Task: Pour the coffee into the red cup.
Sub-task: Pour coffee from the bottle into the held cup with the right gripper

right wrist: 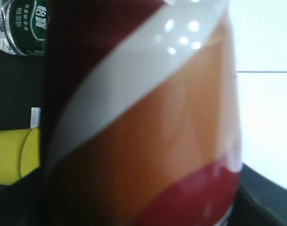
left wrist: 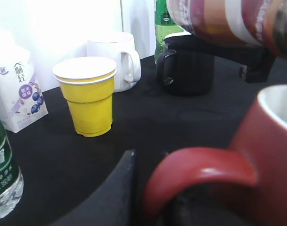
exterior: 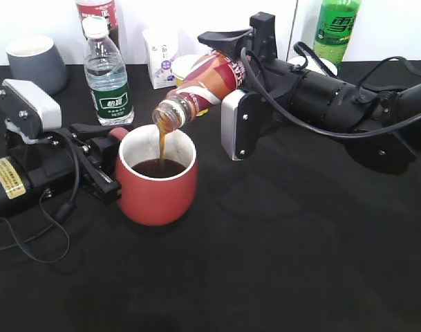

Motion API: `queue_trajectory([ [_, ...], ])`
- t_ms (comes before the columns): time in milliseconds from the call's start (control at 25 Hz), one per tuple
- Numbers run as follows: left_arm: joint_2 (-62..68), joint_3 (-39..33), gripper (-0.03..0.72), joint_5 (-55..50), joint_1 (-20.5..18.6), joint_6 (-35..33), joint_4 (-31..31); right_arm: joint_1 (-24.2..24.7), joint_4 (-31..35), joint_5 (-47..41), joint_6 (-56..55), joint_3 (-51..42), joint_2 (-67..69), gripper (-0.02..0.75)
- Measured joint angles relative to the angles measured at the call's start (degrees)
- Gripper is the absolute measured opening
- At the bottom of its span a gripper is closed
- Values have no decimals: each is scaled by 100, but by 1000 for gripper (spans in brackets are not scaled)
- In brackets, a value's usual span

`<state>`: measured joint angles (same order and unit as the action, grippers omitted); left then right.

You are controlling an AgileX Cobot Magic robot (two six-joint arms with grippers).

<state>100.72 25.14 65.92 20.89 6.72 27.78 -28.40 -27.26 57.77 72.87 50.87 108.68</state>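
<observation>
The red cup is held up above the black table, partly filled with brown coffee. My left gripper is shut on the cup's handle. My right gripper is shut on the coffee bottle and holds it tilted, mouth down over the cup. A brown stream runs from the mouth into the cup. The bottle's red, white and orange label fills the right wrist view and shows at the top of the left wrist view.
A water bottle with green label, a grey mug, a milk carton and a green soda bottle stand along the back. A yellow cup, white mug and black mug stand behind.
</observation>
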Motion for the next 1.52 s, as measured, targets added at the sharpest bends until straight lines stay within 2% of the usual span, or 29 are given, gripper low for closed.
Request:
queue_trajectory([
  [1520,0,0,117,-37,0,0,5,0,-22,93,240,8,0,529],
])
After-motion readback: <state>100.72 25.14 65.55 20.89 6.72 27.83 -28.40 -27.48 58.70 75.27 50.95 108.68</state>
